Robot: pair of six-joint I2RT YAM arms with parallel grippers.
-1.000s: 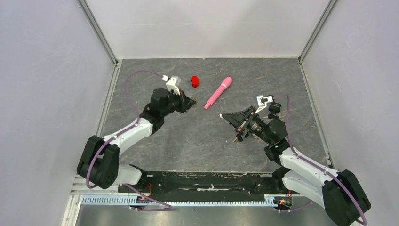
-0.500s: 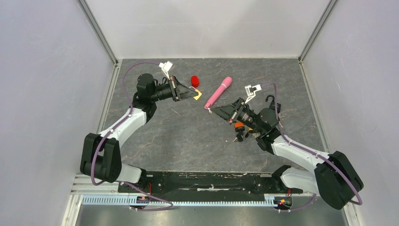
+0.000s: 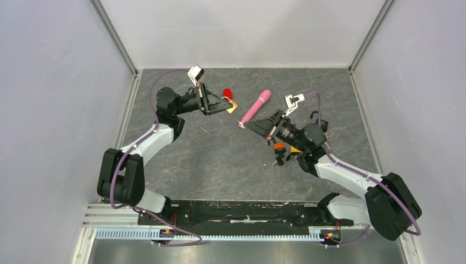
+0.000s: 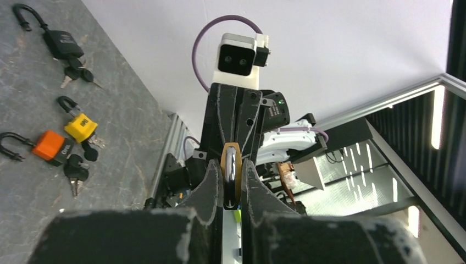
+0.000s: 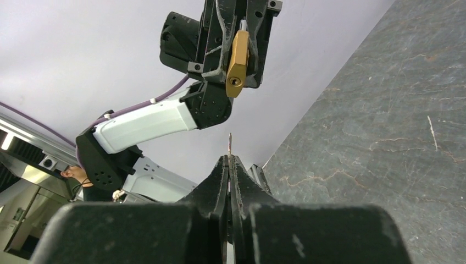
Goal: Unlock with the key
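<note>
A brass padlock [image 3: 232, 106] is held in the air, my left gripper [image 3: 226, 105] shut on its body. In the left wrist view the padlock [image 4: 231, 177] sits edge-on between the pads, its silver shackle towards the camera. The right wrist view shows the padlock [image 5: 237, 61] with its keyhole end facing me, up and slightly right of the key [image 5: 230, 144]. My right gripper [image 5: 229, 159] is shut on that key, whose thin blade sticks out past the fingertips. From above, my right gripper [image 3: 245, 125] points up-left at the padlock, a short gap apart.
On the table lie an orange padlock [image 4: 52, 147], a yellow padlock [image 4: 81, 126] and a black padlock [image 4: 63, 43], each with keys. A pink cylinder [image 3: 255, 106] and a red cap [image 3: 227, 93] lie behind the grippers. Walls enclose the table.
My left gripper has lifted the padlock up and turned it to face right. My right gripper has swung left and up with the key, closing the gap to the padlock.
</note>
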